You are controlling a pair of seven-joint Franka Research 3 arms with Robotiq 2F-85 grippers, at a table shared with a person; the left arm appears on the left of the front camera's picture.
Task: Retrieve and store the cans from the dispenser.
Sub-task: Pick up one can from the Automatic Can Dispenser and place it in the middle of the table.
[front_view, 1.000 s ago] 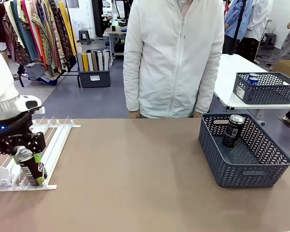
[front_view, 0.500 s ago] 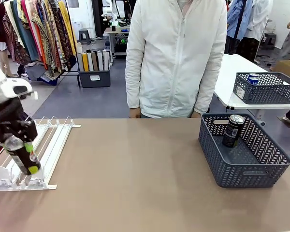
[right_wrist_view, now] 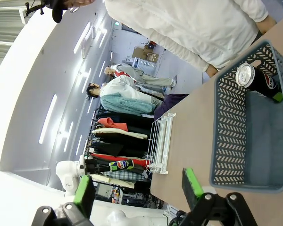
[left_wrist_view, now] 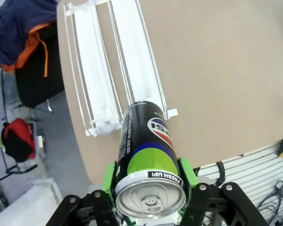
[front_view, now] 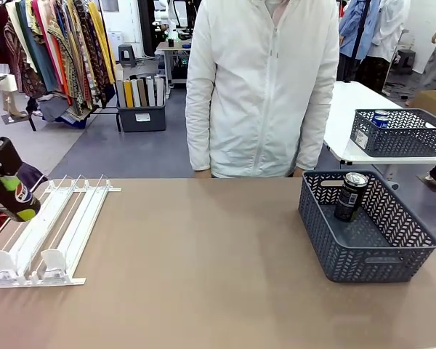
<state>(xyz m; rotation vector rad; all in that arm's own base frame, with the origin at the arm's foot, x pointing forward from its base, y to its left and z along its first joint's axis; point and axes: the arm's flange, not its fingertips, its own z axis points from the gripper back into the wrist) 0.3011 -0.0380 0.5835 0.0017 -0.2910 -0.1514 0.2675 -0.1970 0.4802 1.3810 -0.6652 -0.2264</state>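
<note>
My left gripper (front_view: 4, 187) hangs at the far left, above the table's edge, shut on a black can (front_view: 18, 198) with a round logo and green patch. In the left wrist view that can (left_wrist_view: 148, 155) sits between the green pads (left_wrist_view: 109, 175), silver top toward the camera, over the table's edge beside the white dispenser (left_wrist_view: 108, 80). The dispenser (front_view: 54, 229) shows bare lanes with white pusher blocks at its near end. A second black can (front_view: 351, 195) stands in the dark grey basket (front_view: 381, 258) at the right. My right gripper (right_wrist_view: 138, 188) is open, off the table near the basket (right_wrist_view: 226, 141).
A person in a white jacket (front_view: 261, 87) stands at the far edge, hands down by the table. A second grey basket (front_view: 400, 134) holding blue cans rests on a white table behind at the right. Bare brown tabletop (front_view: 203, 262) lies between dispenser and basket.
My left gripper has lifted the black can out of the dispenser's near end and carried it up and to the left. The basket and its can have not moved.
</note>
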